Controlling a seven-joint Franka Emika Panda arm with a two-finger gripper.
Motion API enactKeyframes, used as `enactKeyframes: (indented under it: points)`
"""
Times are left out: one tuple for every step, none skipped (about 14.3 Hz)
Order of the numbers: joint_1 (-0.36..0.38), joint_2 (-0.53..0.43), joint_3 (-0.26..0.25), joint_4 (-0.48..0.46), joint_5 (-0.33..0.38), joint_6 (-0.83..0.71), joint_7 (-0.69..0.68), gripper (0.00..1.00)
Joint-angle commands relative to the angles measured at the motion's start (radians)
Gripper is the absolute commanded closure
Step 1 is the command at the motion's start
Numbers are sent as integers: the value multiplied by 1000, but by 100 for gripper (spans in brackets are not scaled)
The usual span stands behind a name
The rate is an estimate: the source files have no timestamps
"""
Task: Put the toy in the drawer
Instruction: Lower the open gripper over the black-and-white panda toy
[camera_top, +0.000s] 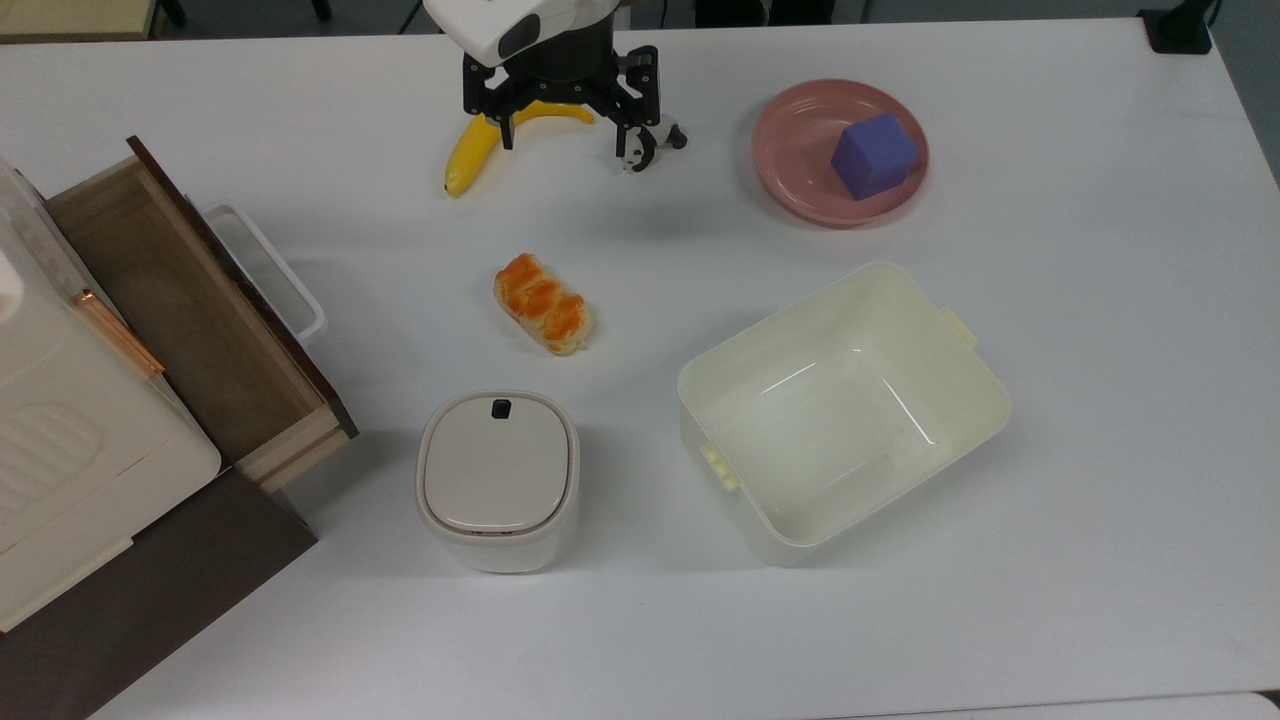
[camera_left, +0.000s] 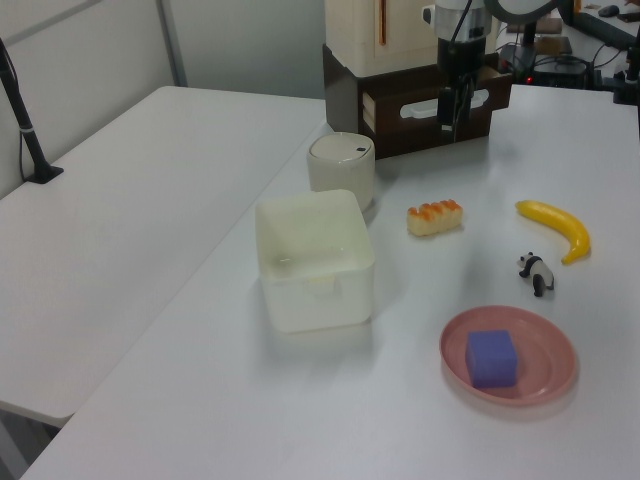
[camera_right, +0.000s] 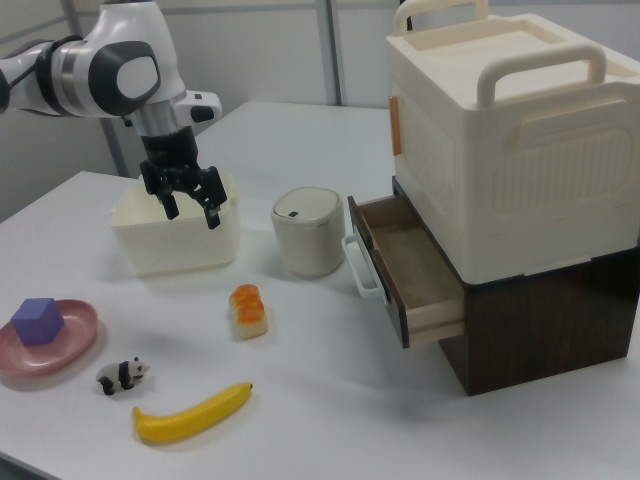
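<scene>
White bench (camera_top: 1050, 560), gripper (camera_top: 566, 140) spread wide up in the air w/ toy (camera_right: 122, 375) below it, drawer (camera_right: 415, 270) open.

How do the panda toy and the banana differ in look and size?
The panda toy is black and white; the banana is plain yellow. The panda toy is much smaller than the banana. The panda toy stands on four legs; the banana lies curved on its side. Both rest on the white table.

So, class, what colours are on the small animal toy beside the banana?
Black and white, a panda pattern; the toy shows best in the right view.
</scene>
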Motion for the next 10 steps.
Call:
enactKeyframes:
  points:
    - [8,-46,-4,-67,5,16,2,0]
    - [8,-67,-4,-96,5,16,2,0]
    - [8,-87,-4,-138,5,16,2,0]
    - [8,-108,-4,-174,7,15,3,0]
    - [8,-127,-4,-210,10,13,10,0]
    - [8,-139,-4,-239,13,10,17,0]
    - [10,-147,-3,-270,17,-16,29,0]
    - [10,-147,-1,-280,20,-36,43,0]
    - [14,-145,3,-308,22,-40,74,0]
    - [17,-144,12,-334,22,-30,95,0]
